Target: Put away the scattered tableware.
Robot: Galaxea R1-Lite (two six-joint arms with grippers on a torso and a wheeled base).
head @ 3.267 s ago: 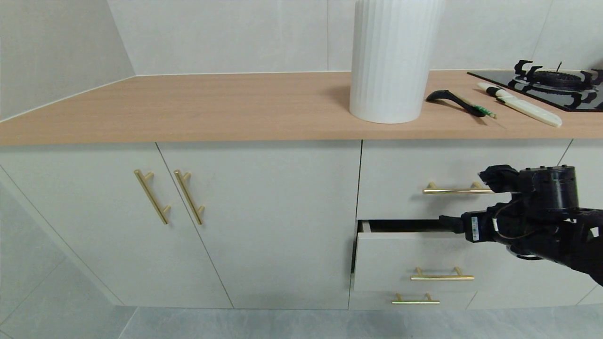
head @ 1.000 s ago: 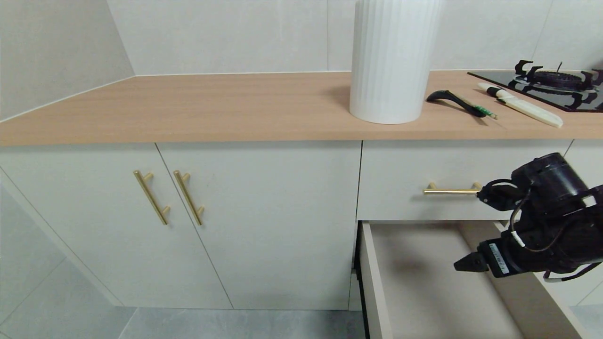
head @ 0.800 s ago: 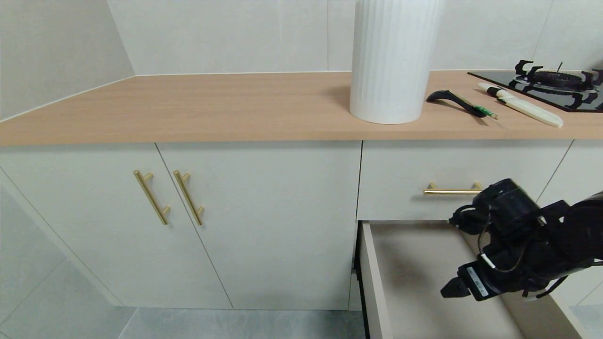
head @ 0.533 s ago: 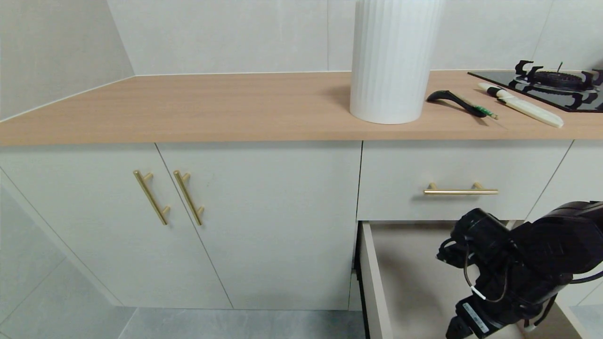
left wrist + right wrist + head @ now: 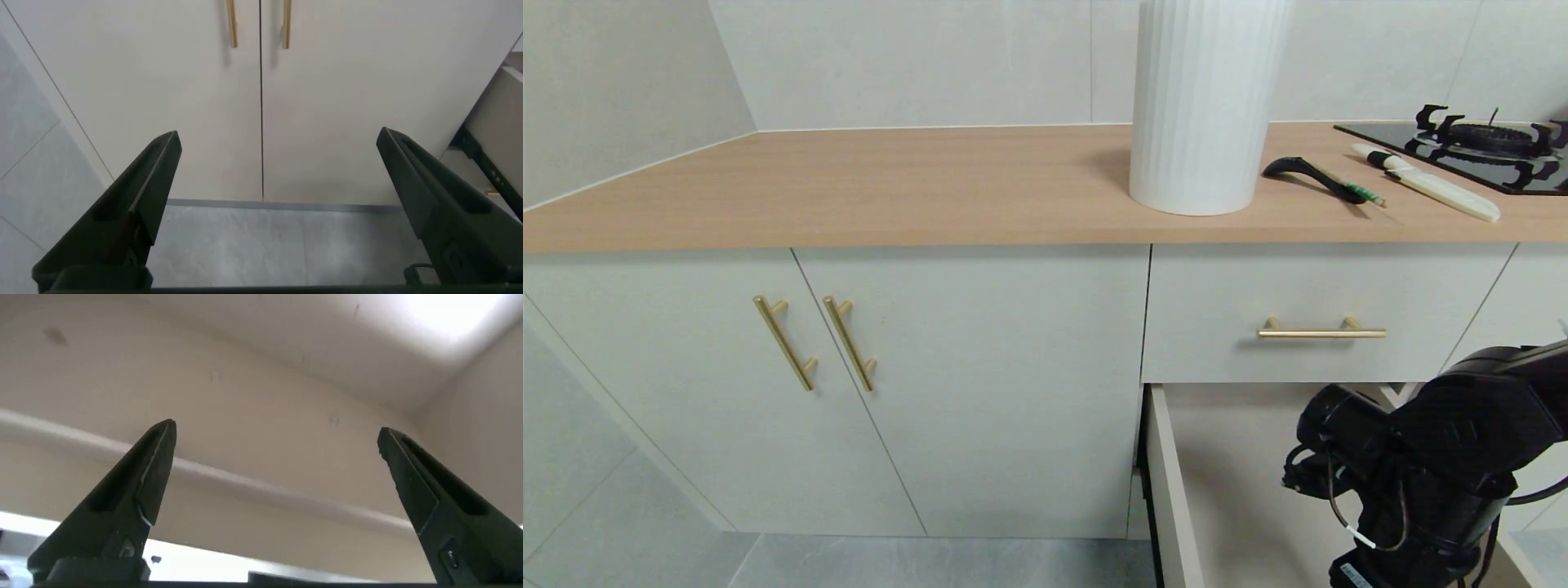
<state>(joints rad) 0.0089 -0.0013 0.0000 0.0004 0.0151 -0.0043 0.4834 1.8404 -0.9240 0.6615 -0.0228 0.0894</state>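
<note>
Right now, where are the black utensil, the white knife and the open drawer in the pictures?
black utensil (image 5: 1313, 175), head view, on the middle of its dark handle.
white knife (image 5: 1441, 191), head view, on its blade.
open drawer (image 5: 1173, 490), head view, on its left side wall.

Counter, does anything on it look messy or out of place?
Yes. A black scoop and a white knife lie loose on the counter between the white vase and the stove. Below, one drawer stands open.

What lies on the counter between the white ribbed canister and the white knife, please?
A black spoon and a thin green-banded stick lie there, as the head view shows.
</note>
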